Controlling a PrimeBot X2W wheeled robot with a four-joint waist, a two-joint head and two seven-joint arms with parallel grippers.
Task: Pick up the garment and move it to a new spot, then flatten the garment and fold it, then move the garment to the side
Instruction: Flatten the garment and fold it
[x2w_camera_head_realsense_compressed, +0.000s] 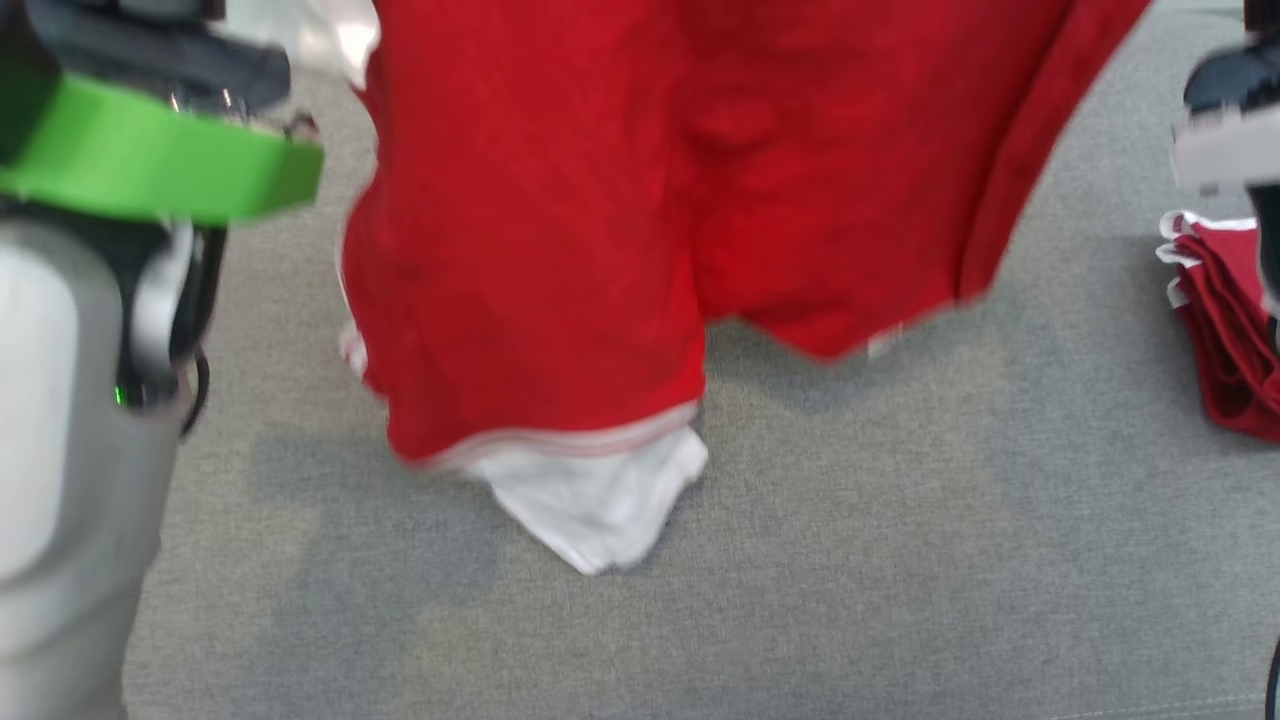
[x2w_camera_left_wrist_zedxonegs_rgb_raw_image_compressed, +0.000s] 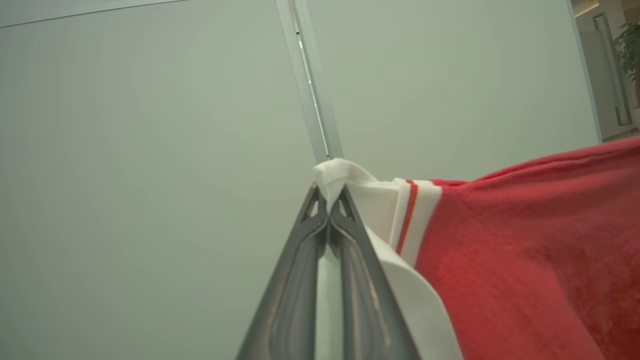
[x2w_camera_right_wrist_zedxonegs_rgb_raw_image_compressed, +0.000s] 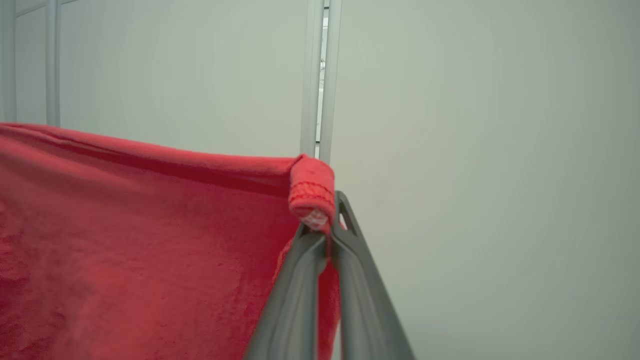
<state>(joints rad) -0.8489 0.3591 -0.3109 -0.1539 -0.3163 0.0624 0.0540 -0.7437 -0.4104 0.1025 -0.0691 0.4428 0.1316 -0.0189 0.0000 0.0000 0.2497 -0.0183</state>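
1. While it hung above the worktop, the red garment looked light and limp, its white end grazing or nearly grazing that worktop; blur and the frame's top edge hid its upper hem.
2. Left wrist view: the left gripper was pressed together on white trim, a firm corner hold.
3. Right wrist view: the right gripper pinched a rolled red corner; how deep the cloth sat between them was hidden.

Light is bright, even and soft, with no glare. In the head view the hanging garment casts faint, diffuse shadows on the grey desk and its edges smear with motion blur, as does the green band. The wrist views are sharper, though the fingers soften toward the bottom edge.
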